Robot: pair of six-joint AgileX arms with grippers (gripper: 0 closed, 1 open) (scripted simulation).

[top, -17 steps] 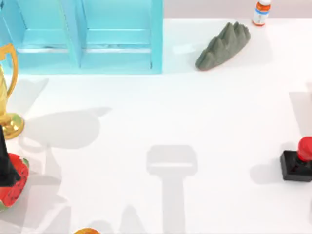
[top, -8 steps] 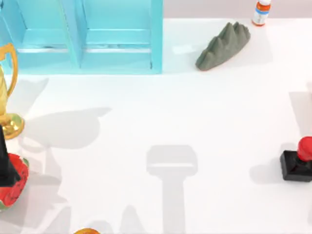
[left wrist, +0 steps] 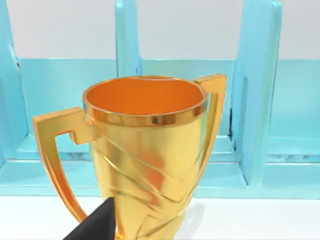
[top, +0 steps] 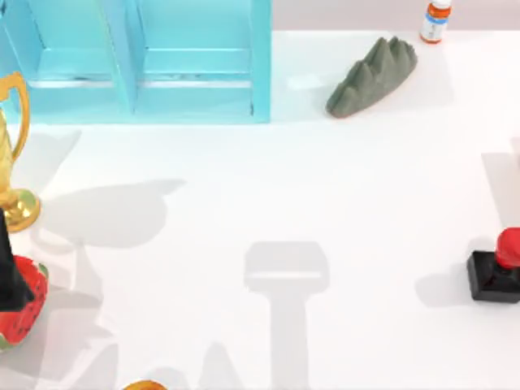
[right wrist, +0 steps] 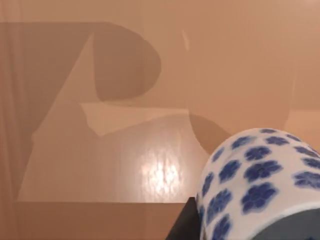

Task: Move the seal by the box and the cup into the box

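Top view first: you had the seal (top: 497, 272) standing on the white surface (top: 325, 187) at its far right edge, red knob over the black block, well apart from the turquoise box (top: 138, 61) that sat at the back left with its compartments open toward you. A grey jagged rock-like piece (top: 372, 75) lay just right of the box, and an orange-capped white bottle (top: 435, 20) stood at the back edge beyond it. At the left edge you could see part of a gold trophy (top: 12, 158), with a strawberry-patterned thing (top: 20, 313) nearer the front and a dark part of the left arm (top: 10, 272) crossing over it. Left wrist view: the trophy (left wrist: 145, 150) stood upright close before the camera, the box's turquoise dividers (left wrist: 257, 90) behind it, and a black fingertip of the left hand (left wrist: 95, 225) showed near the trophy's foot; you could not tell whether that hand was released or clenched. Right wrist view: the cup (right wrist: 260, 185), white with blue flowers, sat close to the camera beside a dark bit of the right hand (right wrist: 185, 220), above a tan glossy floor (right wrist: 125, 75); whether that hand was grasping the cup could not be told.
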